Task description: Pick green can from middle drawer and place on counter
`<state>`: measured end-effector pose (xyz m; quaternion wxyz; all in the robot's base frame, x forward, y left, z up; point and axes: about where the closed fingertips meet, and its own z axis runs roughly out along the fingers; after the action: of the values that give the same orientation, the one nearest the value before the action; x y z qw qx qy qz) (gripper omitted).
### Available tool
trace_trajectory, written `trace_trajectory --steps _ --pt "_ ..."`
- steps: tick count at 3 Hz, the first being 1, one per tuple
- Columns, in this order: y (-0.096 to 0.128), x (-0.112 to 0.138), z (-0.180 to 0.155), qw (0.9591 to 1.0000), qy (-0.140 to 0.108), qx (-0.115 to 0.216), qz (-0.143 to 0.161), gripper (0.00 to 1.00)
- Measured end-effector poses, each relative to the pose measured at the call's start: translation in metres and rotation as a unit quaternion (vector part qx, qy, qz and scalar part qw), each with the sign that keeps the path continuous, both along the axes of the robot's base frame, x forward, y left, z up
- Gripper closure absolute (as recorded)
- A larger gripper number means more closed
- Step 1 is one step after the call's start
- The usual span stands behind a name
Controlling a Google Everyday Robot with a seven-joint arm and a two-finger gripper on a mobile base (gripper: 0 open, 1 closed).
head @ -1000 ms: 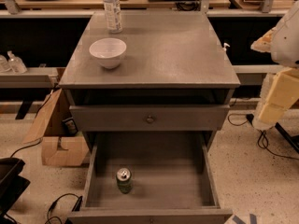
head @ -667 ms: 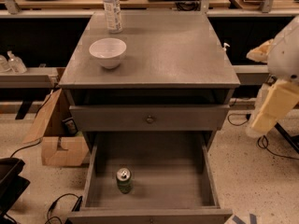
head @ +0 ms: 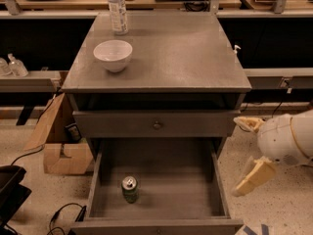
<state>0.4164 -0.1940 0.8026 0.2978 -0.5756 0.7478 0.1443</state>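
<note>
Green can (head: 129, 189) in drawer (head: 171, 187) — claw (head: 240, 156) beside

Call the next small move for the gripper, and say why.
Probably swing the gripper left, over the drawer wall, toward the can. It hangs outside the drawer's right side with jaws open and empty, while the can stands upright near the front left of the drawer floor, untouched.

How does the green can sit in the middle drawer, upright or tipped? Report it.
Upright: the green can shows its silver lid facing up on the middle drawer floor. The gripper hangs open beside the drawer, outside it.
</note>
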Motion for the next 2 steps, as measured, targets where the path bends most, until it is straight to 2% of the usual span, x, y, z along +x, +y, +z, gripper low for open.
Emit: trace_trajectory --steps 1,2 --pt "0.022 0.029 -0.059 0.9914 -0.059 0.117 -0.003 0.0" --pt "0.031 0.046 -0.084 0.9843 -0.089 0.152 0.005 0.0"
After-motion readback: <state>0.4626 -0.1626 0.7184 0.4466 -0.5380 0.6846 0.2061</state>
